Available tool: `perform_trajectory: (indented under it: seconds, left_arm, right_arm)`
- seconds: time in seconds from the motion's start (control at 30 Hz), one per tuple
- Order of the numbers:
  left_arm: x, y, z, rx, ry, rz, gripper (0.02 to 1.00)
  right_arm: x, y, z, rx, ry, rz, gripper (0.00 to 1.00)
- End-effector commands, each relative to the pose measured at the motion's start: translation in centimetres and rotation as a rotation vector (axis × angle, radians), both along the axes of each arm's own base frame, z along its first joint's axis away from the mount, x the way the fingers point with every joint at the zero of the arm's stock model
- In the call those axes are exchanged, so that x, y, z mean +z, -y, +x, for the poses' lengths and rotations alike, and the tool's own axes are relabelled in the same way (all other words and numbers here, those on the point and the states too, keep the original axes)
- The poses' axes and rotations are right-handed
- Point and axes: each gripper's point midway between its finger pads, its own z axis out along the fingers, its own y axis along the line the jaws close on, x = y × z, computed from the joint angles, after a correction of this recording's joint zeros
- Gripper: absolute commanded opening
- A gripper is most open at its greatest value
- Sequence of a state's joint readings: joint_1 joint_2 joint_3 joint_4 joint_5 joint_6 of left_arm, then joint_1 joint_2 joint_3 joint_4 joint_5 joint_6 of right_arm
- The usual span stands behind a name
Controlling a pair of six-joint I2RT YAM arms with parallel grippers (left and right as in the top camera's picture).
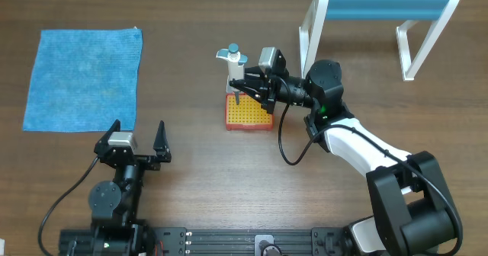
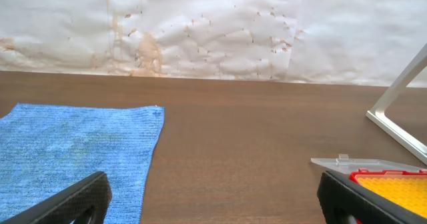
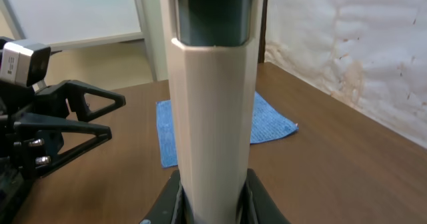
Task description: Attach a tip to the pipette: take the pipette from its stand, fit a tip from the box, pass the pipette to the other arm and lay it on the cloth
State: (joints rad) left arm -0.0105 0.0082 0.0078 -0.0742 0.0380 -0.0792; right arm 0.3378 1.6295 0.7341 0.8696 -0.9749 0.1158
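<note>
My right gripper (image 1: 248, 83) is shut on the white pipette (image 1: 233, 64), which stands upright with its grey-blue cap on top and its lower end over the orange tip box (image 1: 248, 113). Up close, the pipette body (image 3: 210, 97) rises between the closed fingers (image 3: 248, 194). The blue cloth (image 1: 82, 79) lies flat at the far left and also appears as the cloth (image 2: 73, 151) and the cloth (image 3: 267, 125). My left gripper (image 1: 139, 140) rests open near the front edge, nothing in it; its fingers (image 2: 70, 203) frame the bare table.
The white pipette stand with a blue top bar (image 1: 385, 6) is at the back right; one stand leg (image 2: 399, 104) shows beside the tip box (image 2: 393, 184). The left arm's gripper (image 3: 57, 121) sits off to the pipette's side. Bare wood lies between cloth and box.
</note>
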Motion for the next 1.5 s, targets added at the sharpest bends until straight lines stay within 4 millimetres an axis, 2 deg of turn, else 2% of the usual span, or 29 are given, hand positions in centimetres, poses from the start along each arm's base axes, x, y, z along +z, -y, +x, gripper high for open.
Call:
perform_trajectory:
  seconds: [0.03, 0.1, 0.2, 0.3, 0.57, 0.83, 1.0, 1.23, 1.33, 1.5]
  left_arm:
    - [-0.1, 0.3, 0.0, -0.019, -0.001, 0.008, 0.998]
    - [-0.1, 0.3, 0.0, -0.019, -0.001, 0.008, 0.998]
    - [-0.1, 0.3, 0.0, -0.019, -0.001, 0.008, 0.998]
    - [-0.1, 0.3, 0.0, -0.019, -0.001, 0.008, 0.998]
    - [-0.1, 0.3, 0.0, -0.019, -0.001, 0.008, 0.998]
    - [-0.1, 0.3, 0.0, -0.019, -0.001, 0.008, 0.998]
    - [-0.1, 0.3, 0.0, -0.019, -0.001, 0.008, 0.998]
    - [-0.1, 0.3, 0.0, -0.019, -0.001, 0.008, 0.998]
    - [-0.1, 0.3, 0.0, -0.019, -0.001, 0.008, 0.998]
    - [-0.1, 0.3, 0.0, -0.019, -0.001, 0.008, 0.998]
  right_arm:
    - [-1.4, 0.0, -0.5, 0.01, 0.03, -0.025, 0.077]
    - [-2.0, 0.6, 0.0, -0.031, 0.039, -0.039, 0.069]
    - [-1.5, 0.9, 0.6, -0.061, 0.08, -0.032, 0.077]
    - [-2.0, 1.1, 0.9, -0.089, 0.094, -0.047, 0.077]
    - [-2.8, 1.4, 0.8, -0.11, 0.076, -0.056, 0.075]
    - [-3.7, 0.7, 0.7, -0.093, 0.079, -0.041, 0.075]
    - [-4.9, 0.9, 0.1, -0.092, 0.047, -0.054, 0.077]
    - [-4.9, 0.8, 0.1, -0.09, 0.047, -0.054, 0.075]
    - [-4.0, 0.8, 0.1, -0.092, 0.077, -0.028, 0.075]
    - [-3.9, 0.8, 0.1, -0.092, 0.069, -0.024, 0.08]
